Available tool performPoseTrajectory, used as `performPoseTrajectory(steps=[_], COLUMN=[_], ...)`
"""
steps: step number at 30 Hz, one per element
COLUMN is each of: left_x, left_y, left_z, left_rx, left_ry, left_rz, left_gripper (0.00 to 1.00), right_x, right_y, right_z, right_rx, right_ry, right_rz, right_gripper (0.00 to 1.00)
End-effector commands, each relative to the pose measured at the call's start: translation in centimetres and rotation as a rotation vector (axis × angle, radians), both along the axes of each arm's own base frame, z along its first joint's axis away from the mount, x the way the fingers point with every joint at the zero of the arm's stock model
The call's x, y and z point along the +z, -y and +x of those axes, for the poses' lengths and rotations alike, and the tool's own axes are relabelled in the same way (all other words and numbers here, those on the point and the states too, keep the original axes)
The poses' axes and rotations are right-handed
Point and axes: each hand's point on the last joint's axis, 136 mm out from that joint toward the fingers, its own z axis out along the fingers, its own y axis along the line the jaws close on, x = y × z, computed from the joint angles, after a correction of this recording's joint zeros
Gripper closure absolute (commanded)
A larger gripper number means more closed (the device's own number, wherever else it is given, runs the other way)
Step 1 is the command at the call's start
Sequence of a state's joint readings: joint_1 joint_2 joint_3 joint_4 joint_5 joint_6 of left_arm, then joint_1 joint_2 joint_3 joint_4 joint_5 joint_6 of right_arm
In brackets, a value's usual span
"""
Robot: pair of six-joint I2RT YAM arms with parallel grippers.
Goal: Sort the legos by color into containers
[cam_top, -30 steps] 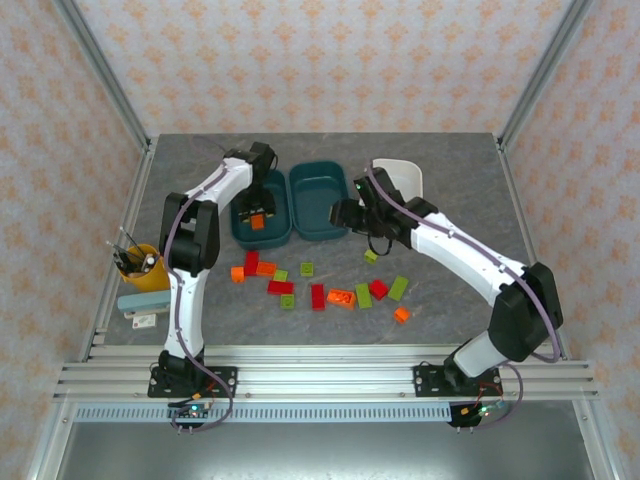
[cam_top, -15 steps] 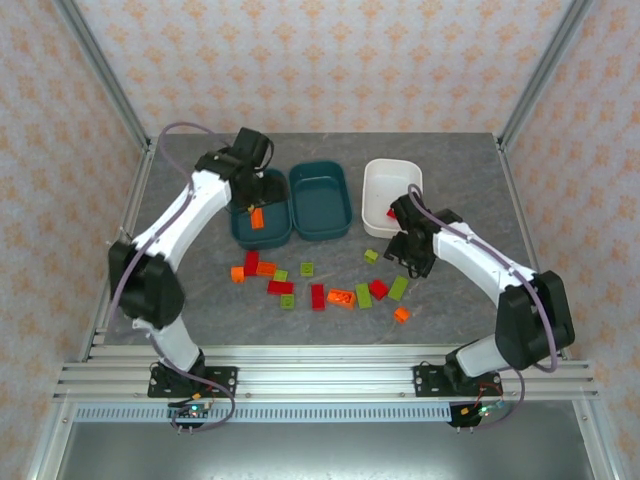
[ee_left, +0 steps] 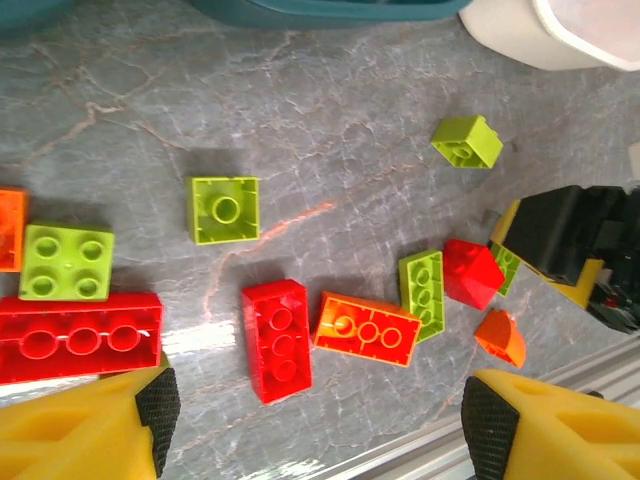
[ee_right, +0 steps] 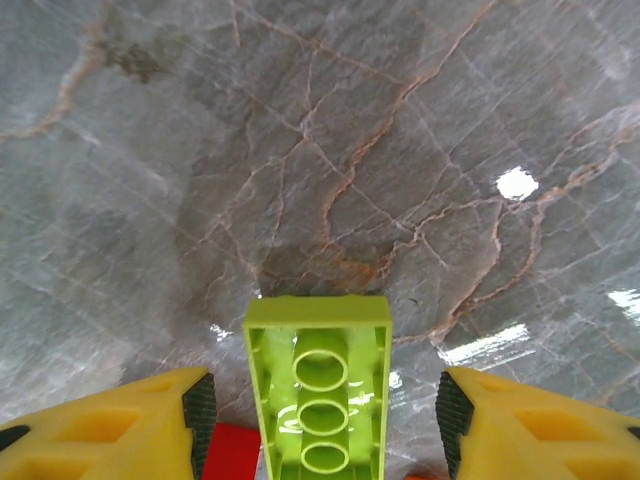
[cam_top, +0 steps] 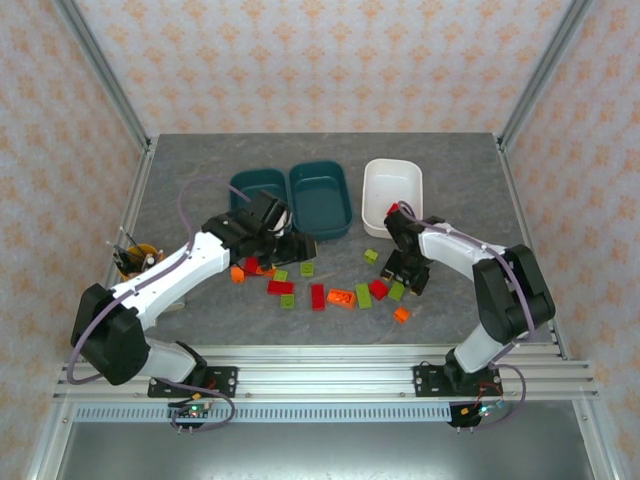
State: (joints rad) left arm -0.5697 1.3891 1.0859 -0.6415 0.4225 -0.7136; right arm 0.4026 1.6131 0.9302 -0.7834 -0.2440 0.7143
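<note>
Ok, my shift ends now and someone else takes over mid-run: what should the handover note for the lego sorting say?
Grippers: the left end effector is open and empty above the loose legos. The right end effector is open, straddling an upside-down yellow-green oblong brick, not closed on it.
Bins: at the far side of the table. The middle teal bin looks empty; the left teal bin is partly hidden by the left arm; the white bin is mostly bare.
Done: little can be confirmed.
Left: about a dozen red, orange and yellow-green bricks lie unsorted.
</note>
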Motion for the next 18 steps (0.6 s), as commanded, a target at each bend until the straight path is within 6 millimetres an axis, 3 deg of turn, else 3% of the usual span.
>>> performPoseTrajectory(steps=[1,9,18], left_x=[1.2,1.0,0.4], left_y=[1.4,2.6,2.7], left_z=[0.2,0.0,-0.1], left_rx=[0.001,-0.018,-0.010], left_ry=[0.043,0.046,0.045], left_rz=[-0.065,-0.075,-0.089], left_gripper=[0.23,0.23,0.23], right_x=[-1.0,-2.0,-2.4], right_y=[0.2,0.4,0.5], right_z=[-0.4,-0.3,0.0], right_rx=[-0.025,-0.038,-0.041], right_ry=[-0.019,-0.027,-0.010], right_rz=[-0.004,-0.016,-0.019], right_gripper=[0.42,0.58,0.68])
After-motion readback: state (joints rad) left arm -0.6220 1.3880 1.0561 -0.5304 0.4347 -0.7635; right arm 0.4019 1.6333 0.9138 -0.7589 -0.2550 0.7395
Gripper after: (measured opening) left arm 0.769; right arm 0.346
